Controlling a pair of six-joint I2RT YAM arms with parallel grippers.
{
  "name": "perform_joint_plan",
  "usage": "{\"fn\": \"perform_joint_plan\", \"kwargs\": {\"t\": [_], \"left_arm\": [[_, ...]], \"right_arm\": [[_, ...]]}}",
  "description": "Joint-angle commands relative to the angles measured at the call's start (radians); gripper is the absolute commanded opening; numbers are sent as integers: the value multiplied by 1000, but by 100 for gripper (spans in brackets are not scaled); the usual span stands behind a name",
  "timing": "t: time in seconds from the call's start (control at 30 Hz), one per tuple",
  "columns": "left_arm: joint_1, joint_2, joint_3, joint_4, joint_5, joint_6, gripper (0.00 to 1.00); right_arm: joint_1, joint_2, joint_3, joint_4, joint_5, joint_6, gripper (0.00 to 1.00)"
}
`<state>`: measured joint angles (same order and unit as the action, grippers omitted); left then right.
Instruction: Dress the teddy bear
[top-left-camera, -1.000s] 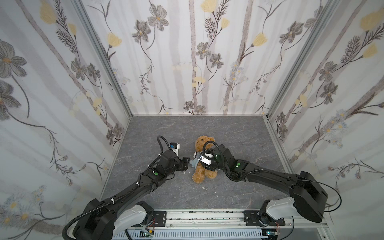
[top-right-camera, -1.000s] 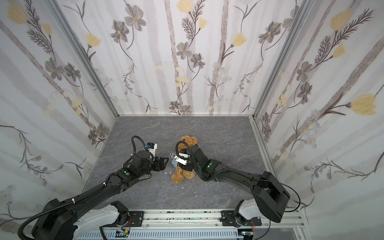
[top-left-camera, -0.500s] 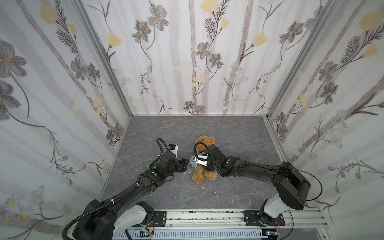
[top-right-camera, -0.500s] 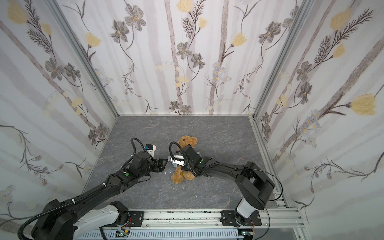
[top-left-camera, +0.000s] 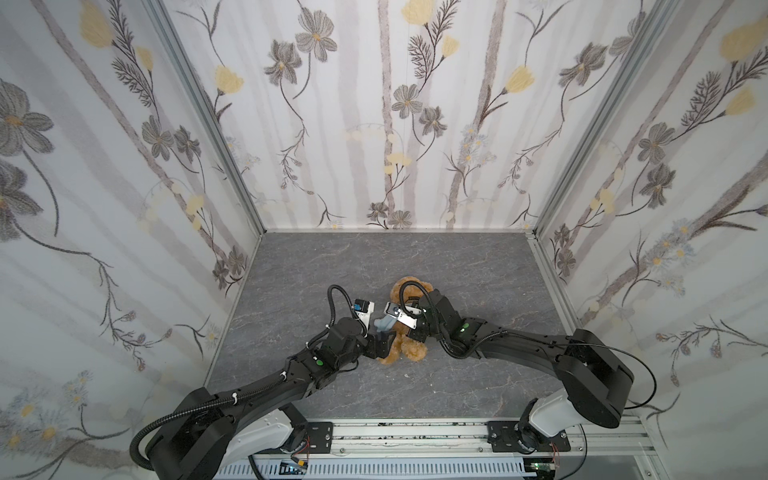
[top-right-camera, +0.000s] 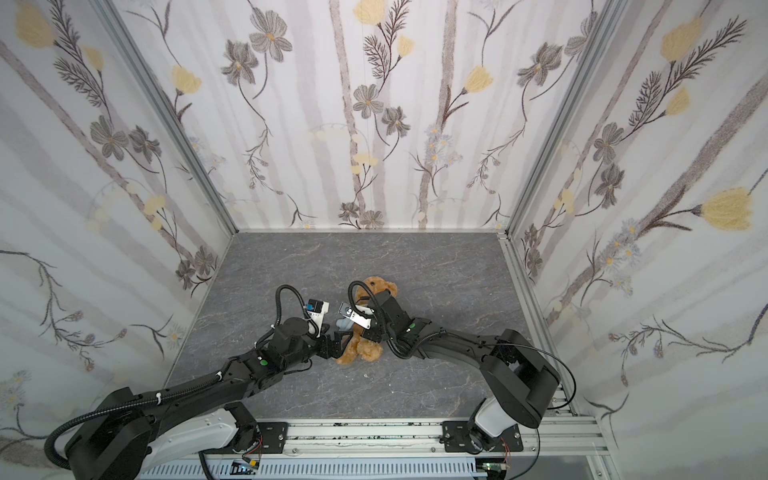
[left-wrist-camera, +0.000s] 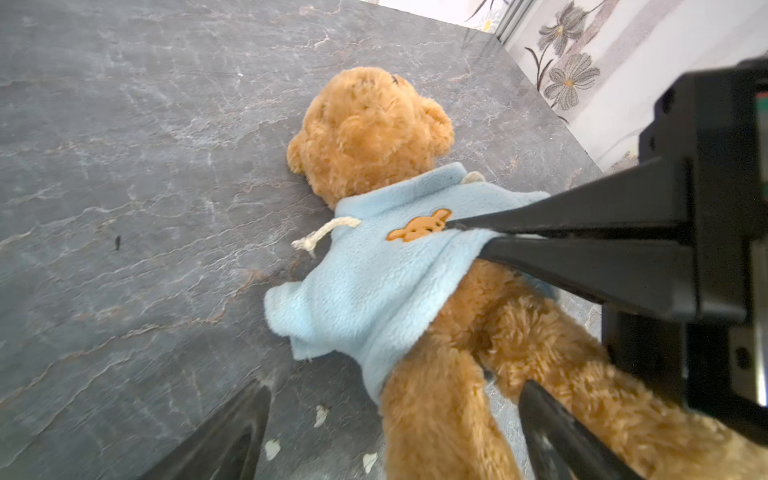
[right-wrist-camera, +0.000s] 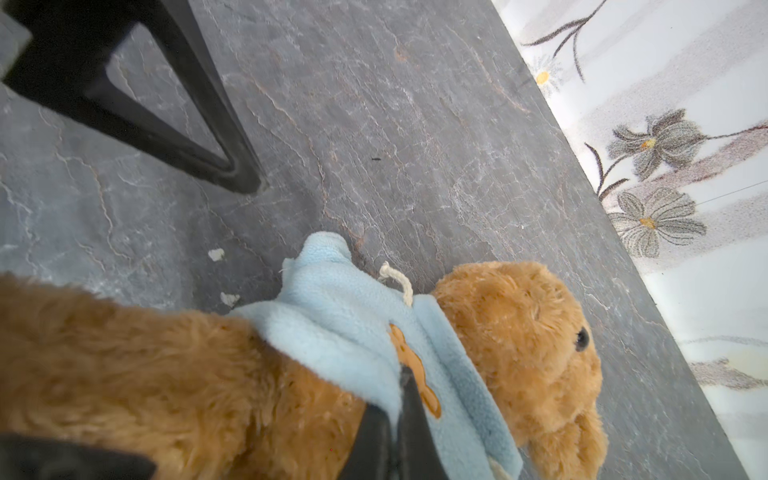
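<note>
The grey bench (top-left-camera: 457, 270) carries the teddy bear (left-wrist-camera: 370, 129), which lies on its back. A light-blue hooded top (left-wrist-camera: 365, 286) covers the bear's chest. The belly and legs are bare, and no paw shows from the sleeve (left-wrist-camera: 286, 307) lying flat beside the bear.

Right claw (left-wrist-camera: 465, 237): clenched on the top's hem over the bear's belly, beside the emblem (left-wrist-camera: 419, 226).

Left claw (left-wrist-camera: 390, 403): released, jaws astride one leg of the bear, gripping nothing.

Step in hand, as judged: drawing the top down the body. The next move calls for a steady pull toward the bear's legs with the bear held still.
</note>
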<state>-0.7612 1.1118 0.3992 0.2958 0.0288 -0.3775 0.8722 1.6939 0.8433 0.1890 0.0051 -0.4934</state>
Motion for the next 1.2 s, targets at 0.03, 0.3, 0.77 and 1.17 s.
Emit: {"fn": "perform_joint_plan", "kwargs": {"t": [0.03,0.3,0.77,1.17], "left_arm": [[-18,66,31,99,-91,53,94],[-11,181,90,105,-192,91,86],[22,328,149,96,-361,88,55],[52,491,215,97,-362,4,42]], "right_arm": [[-2,-6,2,77,-48,62,0],[-2,-26,-18,83,-70,69,0],[-3,-47,-57,92,-143,-22,0],[-2,-85,-180,270,-232,42,0]]}}
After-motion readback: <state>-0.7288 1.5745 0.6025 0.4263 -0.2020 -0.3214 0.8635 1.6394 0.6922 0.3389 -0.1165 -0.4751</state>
